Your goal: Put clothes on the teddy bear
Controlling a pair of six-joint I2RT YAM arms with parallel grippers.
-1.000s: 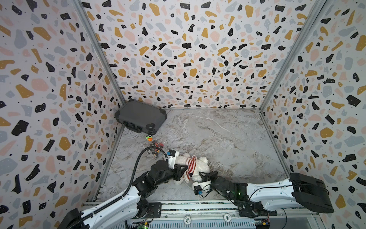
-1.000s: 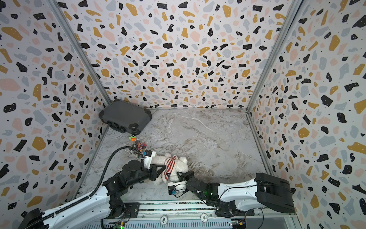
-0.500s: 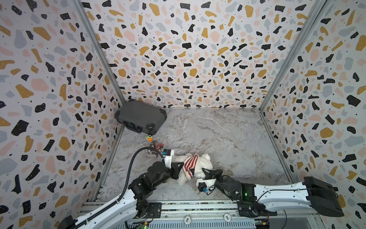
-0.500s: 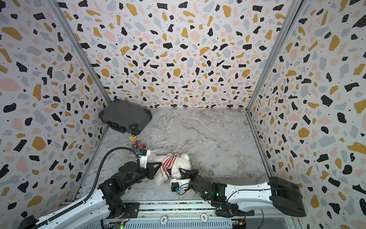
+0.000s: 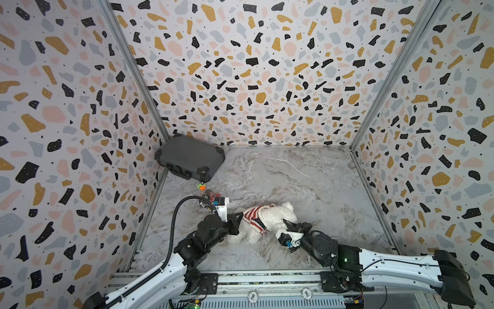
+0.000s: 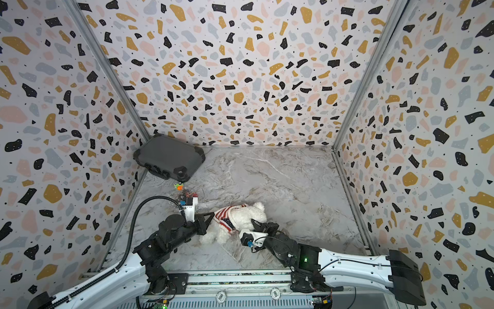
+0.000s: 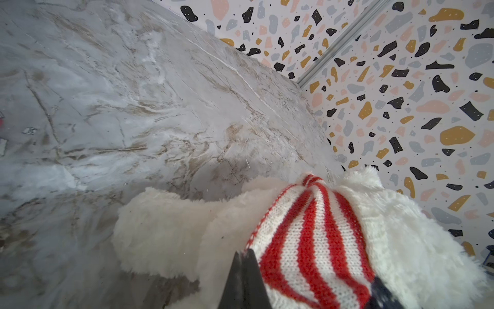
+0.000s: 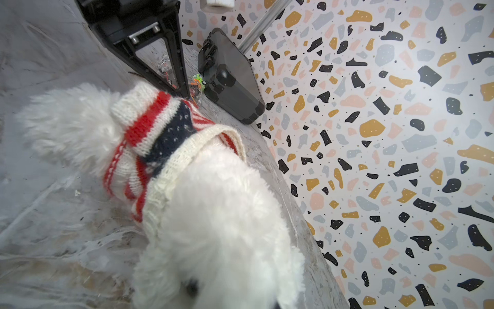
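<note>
The teddy bear (image 5: 279, 218) (image 6: 247, 218), white and fluffy, is held up off the marble table with its head to the right. It wears the red-and-white striped sweater (image 5: 254, 215) (image 6: 226, 216) around its body. My left gripper (image 5: 242, 214) (image 6: 213, 214) (image 7: 244, 252) is shut on the sweater's (image 7: 315, 235) lower hem, beside the bear's legs (image 7: 165, 230). My right gripper (image 5: 287, 223) (image 6: 255, 222) is shut at the bear's head (image 8: 213, 227), its tips buried in the fur. The sweater's (image 8: 152, 128) cream collar sits at the neck.
A black hard case (image 5: 189, 157) (image 8: 232, 80) leans in the back left corner. A small orange-and-green toy (image 5: 201, 186) and a few small bits (image 5: 211, 196) lie in front of it. Terrazzo walls close in three sides.
The left gripper has shut on the sweater's hem. The right arm has drawn back to the right with the head, and the bear now hangs stretched between the two grippers.
</note>
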